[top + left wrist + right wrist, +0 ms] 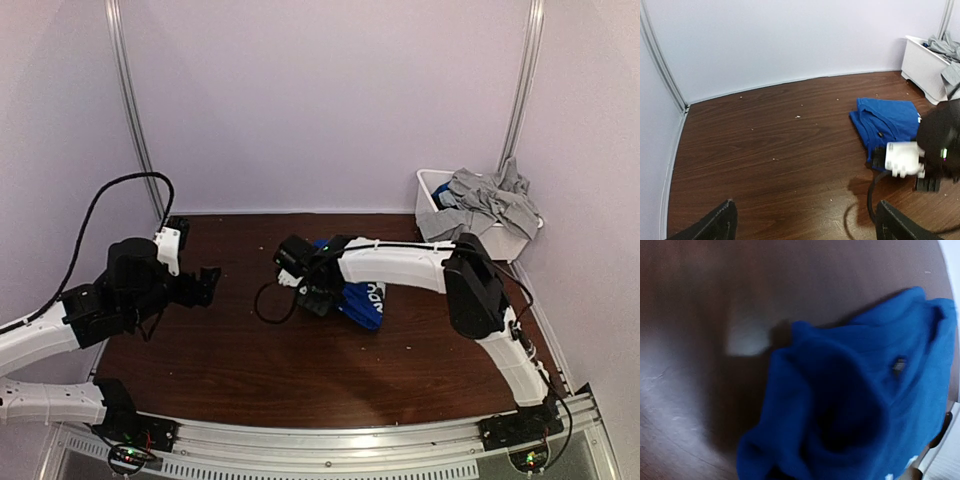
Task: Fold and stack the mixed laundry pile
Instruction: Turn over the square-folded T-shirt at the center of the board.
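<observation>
A folded royal-blue garment [362,303] lies on the brown table, right of centre. It also shows in the left wrist view [887,122]. My right gripper [312,295] reaches across to the garment's left edge. In the right wrist view the blue cloth [855,390] bunches up into the bottom of the frame and hides the fingers, so it appears gripped. Light-grey garments [490,200] hang out of the white bin at the back right. My left gripper [208,285] is open and empty above bare table at the left, with its fingertips [722,222] wide apart.
The white plastic bin [432,190] stands in the back right corner and shows in the left wrist view [920,65]. A black cable loop [268,300] hangs beside the right gripper. White walls close in the table on three sides.
</observation>
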`<move>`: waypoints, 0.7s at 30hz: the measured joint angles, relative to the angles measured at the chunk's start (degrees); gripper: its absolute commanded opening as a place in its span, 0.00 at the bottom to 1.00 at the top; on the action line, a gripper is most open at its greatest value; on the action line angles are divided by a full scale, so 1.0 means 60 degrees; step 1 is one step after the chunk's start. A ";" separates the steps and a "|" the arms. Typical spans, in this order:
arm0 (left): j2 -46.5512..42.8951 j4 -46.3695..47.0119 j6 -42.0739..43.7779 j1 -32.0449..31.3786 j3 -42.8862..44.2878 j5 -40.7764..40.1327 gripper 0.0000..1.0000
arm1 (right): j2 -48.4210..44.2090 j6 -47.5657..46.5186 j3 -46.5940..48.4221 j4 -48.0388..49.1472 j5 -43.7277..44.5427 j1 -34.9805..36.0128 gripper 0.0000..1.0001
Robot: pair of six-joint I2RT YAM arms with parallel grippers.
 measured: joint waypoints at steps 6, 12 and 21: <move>-0.0506 -0.0801 -0.0878 0.0761 0.0419 0.0197 0.98 | 0.0270 0.0583 -0.0211 -0.0313 -0.0455 0.1224 0.00; -0.0186 -0.1526 -0.1541 0.0994 0.0903 0.0364 0.98 | -0.0022 0.1523 -0.0047 -0.0160 -0.2299 0.1428 0.49; 0.0211 -0.1847 -0.2273 0.1501 0.1129 0.1559 0.98 | -0.2062 0.2568 -0.1147 0.1479 -0.7184 0.0947 0.68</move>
